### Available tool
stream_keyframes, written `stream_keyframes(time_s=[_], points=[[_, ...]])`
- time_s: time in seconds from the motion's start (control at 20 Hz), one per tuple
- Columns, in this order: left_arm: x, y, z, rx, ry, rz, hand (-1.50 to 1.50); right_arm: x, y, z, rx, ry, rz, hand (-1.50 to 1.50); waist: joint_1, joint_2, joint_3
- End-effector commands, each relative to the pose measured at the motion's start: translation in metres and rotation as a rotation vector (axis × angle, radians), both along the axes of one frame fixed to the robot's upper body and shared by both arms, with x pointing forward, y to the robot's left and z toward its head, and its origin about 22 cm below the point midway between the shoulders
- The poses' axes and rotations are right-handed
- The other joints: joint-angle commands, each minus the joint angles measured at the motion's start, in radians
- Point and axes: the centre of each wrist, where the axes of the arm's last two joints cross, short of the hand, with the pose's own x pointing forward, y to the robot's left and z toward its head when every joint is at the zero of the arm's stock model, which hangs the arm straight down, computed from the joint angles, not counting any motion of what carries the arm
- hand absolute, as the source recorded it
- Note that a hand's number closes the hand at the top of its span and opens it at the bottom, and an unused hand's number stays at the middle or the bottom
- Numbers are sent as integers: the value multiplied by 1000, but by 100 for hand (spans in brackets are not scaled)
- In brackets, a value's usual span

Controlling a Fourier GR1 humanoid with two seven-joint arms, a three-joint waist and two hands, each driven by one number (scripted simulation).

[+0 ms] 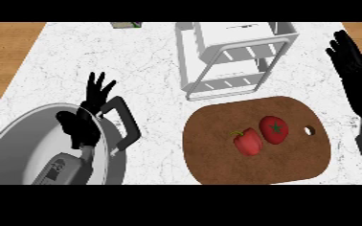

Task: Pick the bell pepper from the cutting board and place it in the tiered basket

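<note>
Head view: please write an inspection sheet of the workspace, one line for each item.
Surface: white marbled counter, wooden floor at the far left and right edges.
Job's things: red bell pepper lies on the brown cutting board, touching a red tomato; white tiered basket stands just behind the board, nothing seen in it.
Clutter: large grey pot with black handle at lower left; small greenish item at the far edge.
Hands: left hand open over the pot's rim; right hand open at the right edge; both hold nothing.
Cables: nothing seen.
Surroundings: nothing seen beyond the floor.
</note>
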Motion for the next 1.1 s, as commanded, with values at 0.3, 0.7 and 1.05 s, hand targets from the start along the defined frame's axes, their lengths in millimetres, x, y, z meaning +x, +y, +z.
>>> stream_keyframes(time_s=[0.3, 0.7, 1.05], points=[[-48, 31, -40, 98, 233, 108, 0, -12, -25, 60, -369, -379, -212, 150, -104, -24, -66], [-61, 39, -30, 114, 250, 93, 0, -64, 32, -5, 140, -510, -165, -150, -65, -20, -60], [-76, 18, -33, 89, 244, 91, 0, -104, 28, -4, -235, -175, 32, -150, -80, -17, -69]])
